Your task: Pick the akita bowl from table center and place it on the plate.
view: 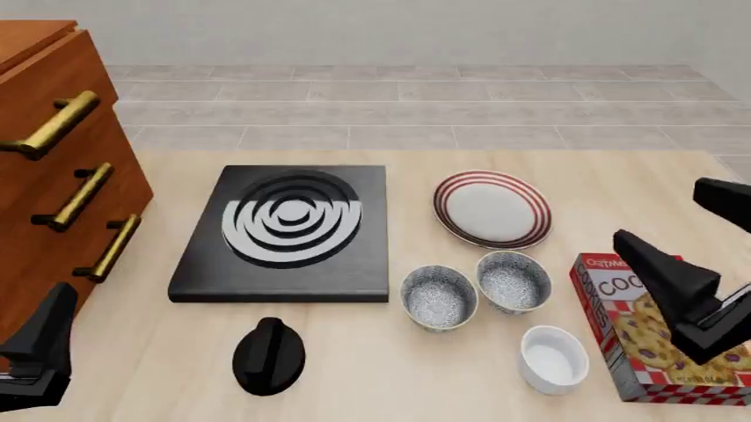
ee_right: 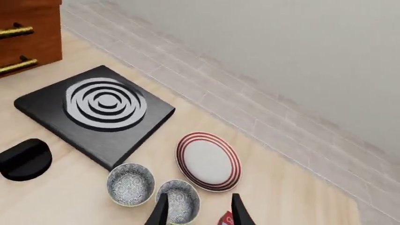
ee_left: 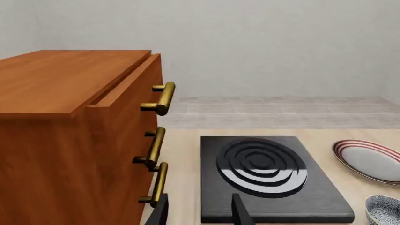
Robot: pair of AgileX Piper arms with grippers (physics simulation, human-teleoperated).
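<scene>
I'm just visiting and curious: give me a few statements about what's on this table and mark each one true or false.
1. The striped plate has a bowl on it. False: it is bare.
2. Two speckled bowls sit side by side in front of the plate. True.
3. The black stove slab lies between the wooden drawers and the plate. True.
4. The right gripper is holding a bowl. False: it is open and empty, above the bowls.
5. The plain white bowl is on the stove slab. False: it sits beside the cookie box.
</scene>
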